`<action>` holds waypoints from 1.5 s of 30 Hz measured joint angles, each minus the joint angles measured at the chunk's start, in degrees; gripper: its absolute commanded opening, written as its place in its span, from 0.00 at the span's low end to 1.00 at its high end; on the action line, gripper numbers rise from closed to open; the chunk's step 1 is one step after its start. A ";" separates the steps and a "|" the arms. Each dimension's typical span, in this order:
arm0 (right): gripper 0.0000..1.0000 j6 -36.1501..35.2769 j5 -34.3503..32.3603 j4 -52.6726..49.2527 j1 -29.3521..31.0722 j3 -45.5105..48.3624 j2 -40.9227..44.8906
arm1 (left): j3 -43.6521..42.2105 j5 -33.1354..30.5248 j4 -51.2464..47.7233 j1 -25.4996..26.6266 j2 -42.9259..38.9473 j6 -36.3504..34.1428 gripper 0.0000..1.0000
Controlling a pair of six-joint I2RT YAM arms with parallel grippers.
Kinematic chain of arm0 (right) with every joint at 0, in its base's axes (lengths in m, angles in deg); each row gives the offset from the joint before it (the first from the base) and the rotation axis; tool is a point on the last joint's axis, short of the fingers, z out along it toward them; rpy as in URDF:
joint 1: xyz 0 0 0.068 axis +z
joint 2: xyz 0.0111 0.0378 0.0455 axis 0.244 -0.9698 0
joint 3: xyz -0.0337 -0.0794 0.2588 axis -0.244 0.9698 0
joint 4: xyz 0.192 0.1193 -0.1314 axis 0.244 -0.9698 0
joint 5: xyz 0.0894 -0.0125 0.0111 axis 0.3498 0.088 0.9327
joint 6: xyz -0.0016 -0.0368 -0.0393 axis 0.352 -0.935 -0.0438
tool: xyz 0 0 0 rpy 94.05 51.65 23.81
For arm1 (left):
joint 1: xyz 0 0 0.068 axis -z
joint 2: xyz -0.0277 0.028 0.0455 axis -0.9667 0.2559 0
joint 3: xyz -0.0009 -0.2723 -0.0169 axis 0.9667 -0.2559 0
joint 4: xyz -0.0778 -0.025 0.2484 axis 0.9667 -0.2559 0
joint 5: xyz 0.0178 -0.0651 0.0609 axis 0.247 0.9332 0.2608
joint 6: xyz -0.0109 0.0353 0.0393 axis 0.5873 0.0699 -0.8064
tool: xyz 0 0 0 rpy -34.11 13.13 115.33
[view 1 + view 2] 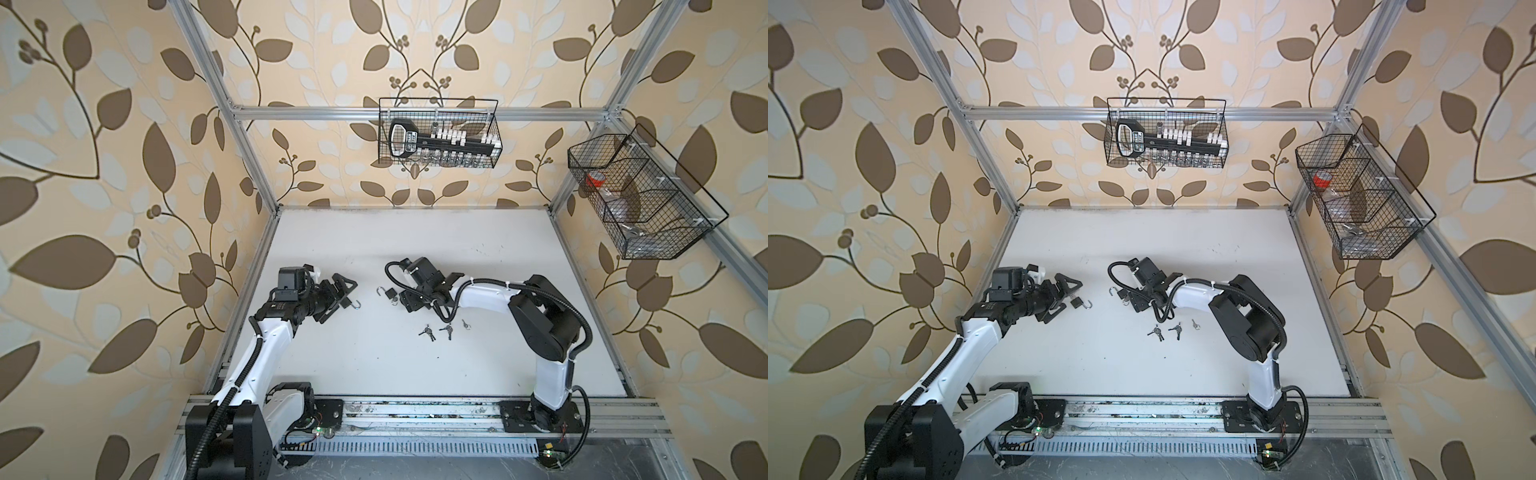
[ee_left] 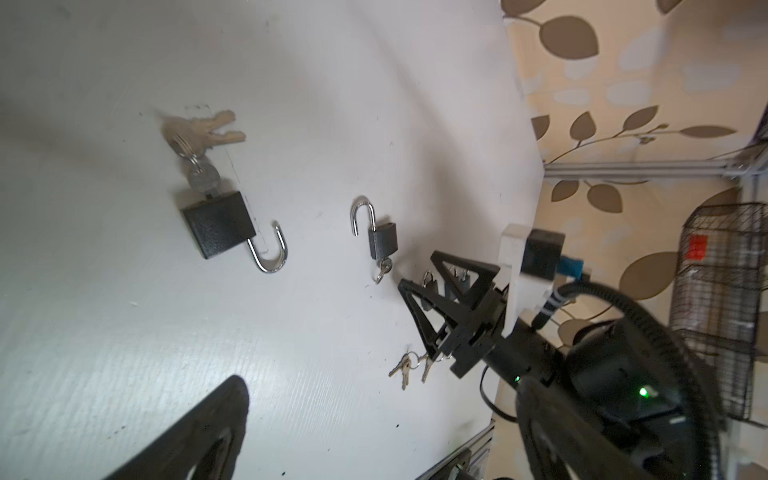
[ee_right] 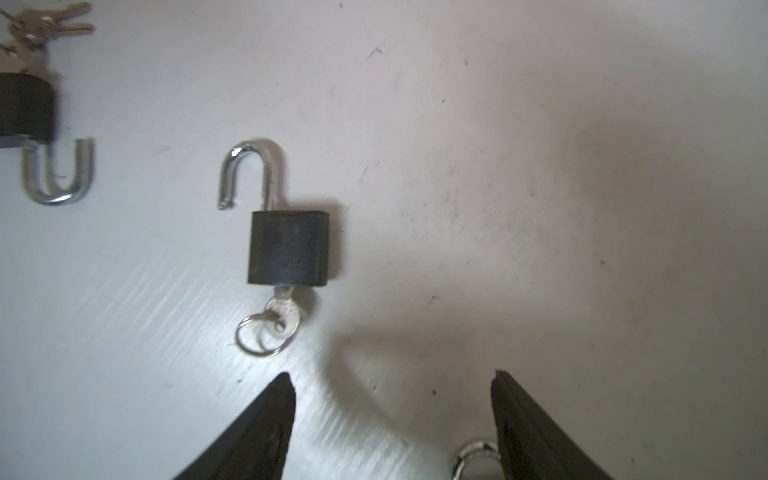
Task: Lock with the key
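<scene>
The right pincer point(image 3: 390, 380) is spread and grips nothing. In a top view the open padlock point(image 1: 391, 294), with the key point(image 3: 284, 318) in its keyhole, lies on the counter point(image 3: 540, 166) just past the tips at nine o'clock, untouched. The left pincer point(image 1: 1068, 300) is spread wide, with a second open padlock point(image 1: 1077, 304) at its three o'clock.
</scene>
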 measured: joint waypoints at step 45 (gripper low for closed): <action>0.33 -1.99 -2.12 -10.88 4.09 -21.42 -15.65 | -1.79 9.14 1.09 -10.54 -0.98 0.26 0.99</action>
